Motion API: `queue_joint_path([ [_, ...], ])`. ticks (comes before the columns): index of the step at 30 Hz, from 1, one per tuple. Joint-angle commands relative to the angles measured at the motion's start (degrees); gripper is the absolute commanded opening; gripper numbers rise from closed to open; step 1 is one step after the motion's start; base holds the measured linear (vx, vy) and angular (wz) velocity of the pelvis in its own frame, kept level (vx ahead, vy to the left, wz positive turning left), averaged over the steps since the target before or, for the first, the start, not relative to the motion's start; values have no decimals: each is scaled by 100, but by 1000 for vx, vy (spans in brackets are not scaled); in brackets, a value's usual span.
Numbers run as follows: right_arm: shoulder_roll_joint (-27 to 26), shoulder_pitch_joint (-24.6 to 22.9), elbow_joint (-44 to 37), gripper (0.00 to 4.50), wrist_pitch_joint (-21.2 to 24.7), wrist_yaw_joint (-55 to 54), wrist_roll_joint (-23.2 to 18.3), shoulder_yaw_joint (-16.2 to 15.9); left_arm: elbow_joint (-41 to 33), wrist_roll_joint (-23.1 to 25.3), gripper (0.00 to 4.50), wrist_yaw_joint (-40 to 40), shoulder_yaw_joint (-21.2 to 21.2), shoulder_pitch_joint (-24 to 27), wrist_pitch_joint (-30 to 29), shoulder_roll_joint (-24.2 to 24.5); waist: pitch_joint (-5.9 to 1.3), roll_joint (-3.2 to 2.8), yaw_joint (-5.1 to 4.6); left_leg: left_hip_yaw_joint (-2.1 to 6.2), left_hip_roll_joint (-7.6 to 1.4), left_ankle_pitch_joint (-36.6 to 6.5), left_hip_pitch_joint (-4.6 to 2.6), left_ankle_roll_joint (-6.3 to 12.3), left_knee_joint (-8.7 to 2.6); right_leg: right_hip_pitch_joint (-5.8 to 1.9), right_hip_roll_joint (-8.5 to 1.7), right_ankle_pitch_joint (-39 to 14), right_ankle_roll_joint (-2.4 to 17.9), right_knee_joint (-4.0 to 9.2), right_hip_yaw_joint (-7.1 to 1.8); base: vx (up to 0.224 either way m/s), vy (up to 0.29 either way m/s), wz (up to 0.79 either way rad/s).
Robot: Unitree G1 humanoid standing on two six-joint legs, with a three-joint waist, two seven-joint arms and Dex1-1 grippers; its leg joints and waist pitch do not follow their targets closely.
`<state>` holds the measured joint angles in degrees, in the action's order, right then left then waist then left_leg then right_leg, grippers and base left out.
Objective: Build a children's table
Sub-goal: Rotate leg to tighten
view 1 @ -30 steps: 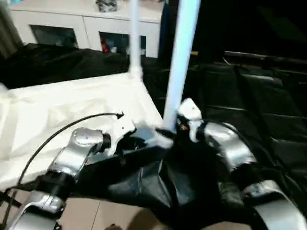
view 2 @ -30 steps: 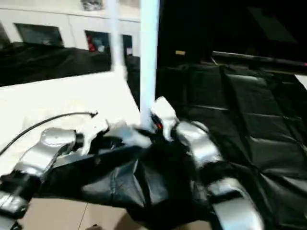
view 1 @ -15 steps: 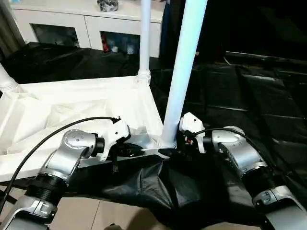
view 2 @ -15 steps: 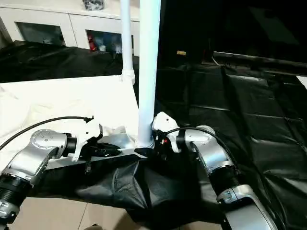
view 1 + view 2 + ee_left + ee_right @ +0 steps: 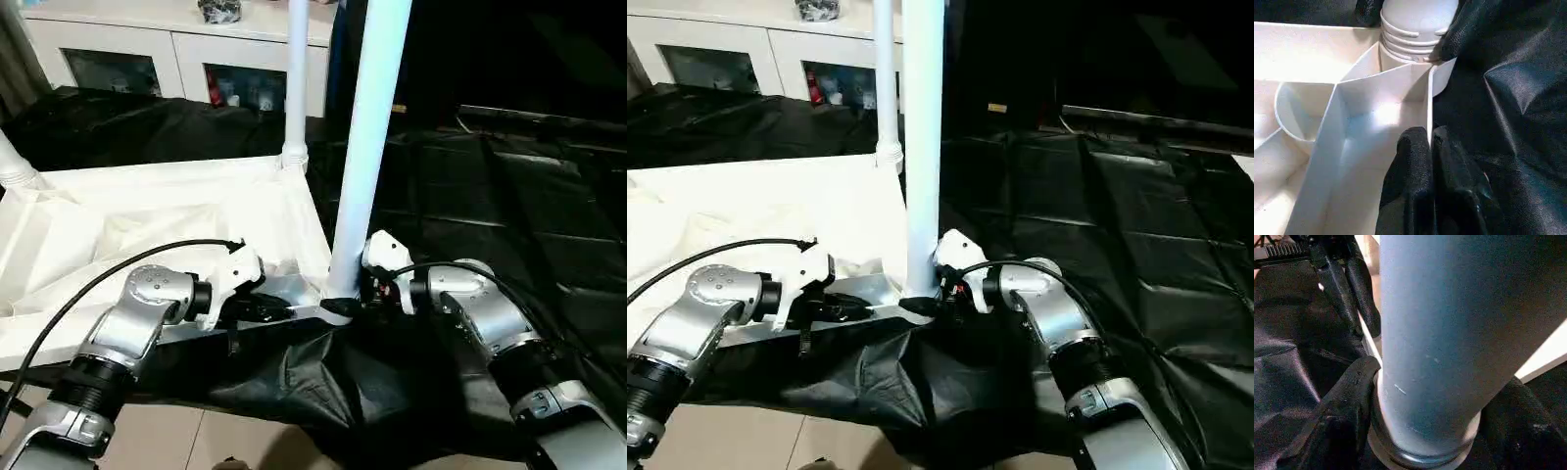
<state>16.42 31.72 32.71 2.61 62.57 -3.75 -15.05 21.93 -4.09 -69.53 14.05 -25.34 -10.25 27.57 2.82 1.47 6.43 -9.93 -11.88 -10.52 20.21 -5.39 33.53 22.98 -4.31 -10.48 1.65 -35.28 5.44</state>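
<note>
The table top (image 5: pixel 147 220) is lying upside down on black sheeting (image 5: pixel 490 215), three legs standing in sockets; the left gripper (image 5: pixel 269 309) is pinching its edge rib, right gripper (image 5: pixel 926 305) jaws straddling the near leg (image 5: pixel 362 147)

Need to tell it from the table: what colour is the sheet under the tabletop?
Black, a creased sheet spread under the white tabletop; clearest in the right eye view.

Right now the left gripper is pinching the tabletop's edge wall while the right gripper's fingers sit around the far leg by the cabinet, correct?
Not quite. The left gripper does pinch the tabletop's edge wall, but the right gripper sits around the base of the near leg at the near corner socket, as the right wrist view shows.
</note>
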Motion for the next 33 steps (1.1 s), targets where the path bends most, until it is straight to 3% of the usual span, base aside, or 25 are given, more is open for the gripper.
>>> queue_joint_path([
  [1, -38, -29, -115, 271, 91, 24, -114, 70, -182, -224, 0, -39, -48, 27, 24, -114, -351, -7, -11, 25, -172, -1075, -23, 210, -393, -304, -421, -1282, 1029, 411, -346, 0, 0, 0],
  [4, -199, -68, 6, 270, 169, -285, -117, 158, -37, -65, 0, 324, -62, -63, 3, -239, -342, -5, -23, 27, -171, -1128, -35, 177, -401, -291, -420, -1404, 997, 430, -344, 0, 0, 0],
  [9, -980, 173, 826, 269, 297, -2441, 188, 515, 655, 242, 0, 1775, -260, -587, -61, -941, -329, -16, -82, 47, -143, -1336, -61, -58, -420, -272, -434, -2053, 795, 506, -336, 0, 0, 0],
  [10, -990, 176, 834, 269, 300, -2466, 190, 519, 660, 244, 0, 1786, -261, -592, -63, -949, -330, -10, -97, 44, -147, -1342, -61, -71, -418, -263, -433, -2055, 779, 509, -342, 0, 0, 0],
  [11, -1330, 302, 1097, 269, 418, -3296, 249, 648, 841, 329, 0, 2177, -278, -755, -87, -1180, -338, -23, -99, 46, -141, -1309, -54, -65, -416, -267, -437, -2000, 776, 501, -344, 0, 0, 0],
  [15, -1688, 430, 1276, 269, 327, -3737, 273, 680, 897, 364, 0, 2353, -224, -852, -155, -1385, -354, -30, -116, 50, -145, -1187, -30, -67, -419, -282, -438, -1703, 815, 473, -342, 0, 0, 0],
  [16, -1777, 441, 1261, 325, 333, -3681, 233, 691, 892, 368, 0, 2312, -196, -859, -162, -1409, -361, -47, -117, 46, -149, -1154, -27, -39, -413, -284, -436, -1505, 841, 459, -351, 0, 0, 0],
  [19, -1825, 478, 1223, 339, 308, -3574, 267, 676, 895, 377, 0, 2201, -165, -854, -111, -1399, -367, -53, -129, 40, -146, -1065, -7, 48, -411, -301, -425, -1176, 923, 420, -350, 0, 0, 0],
  [21, -1715, 520, 1187, 360, 239, -3431, 324, 633, 856, 367, 0, 2057, -133, -797, -45, -1319, -362, -22, -131, 33, -146, -1101, -16, 58, -412, -302, -429, -1251, 924, 435, -348, 0, 0, 0],
  [23, -1553, 521, 1087, 375, 172, -3161, 337, 570, 752, 315, 0, 1864, -105, -714, -49, -1221, -358, -36, -123, 33, -145, -1128, -17, 67, -413, -303, -436, -1327, 918, 442, -347, 0, 0, 0],
  [25, -1390, 510, 974, 375, 135, -2842, 264, 543, 614, 257, 0, 1589, -66, -612, 44, -1117, -347, 8, -126, 27, -152, -1154, -8, 128, -411, -302, -444, -1472, 879, 459, -351, 0, 0, 0],
  [33, -482, 215, 334, 375, 3, -1014, 71, 336, 60, -70, 0, 462, 11, -196, 116, -592, -350, -9, -108, 20, -165, -978, 3, 283, -395, -315, -425, -1140, 997, 413, -354, 0, 0, 0],
])
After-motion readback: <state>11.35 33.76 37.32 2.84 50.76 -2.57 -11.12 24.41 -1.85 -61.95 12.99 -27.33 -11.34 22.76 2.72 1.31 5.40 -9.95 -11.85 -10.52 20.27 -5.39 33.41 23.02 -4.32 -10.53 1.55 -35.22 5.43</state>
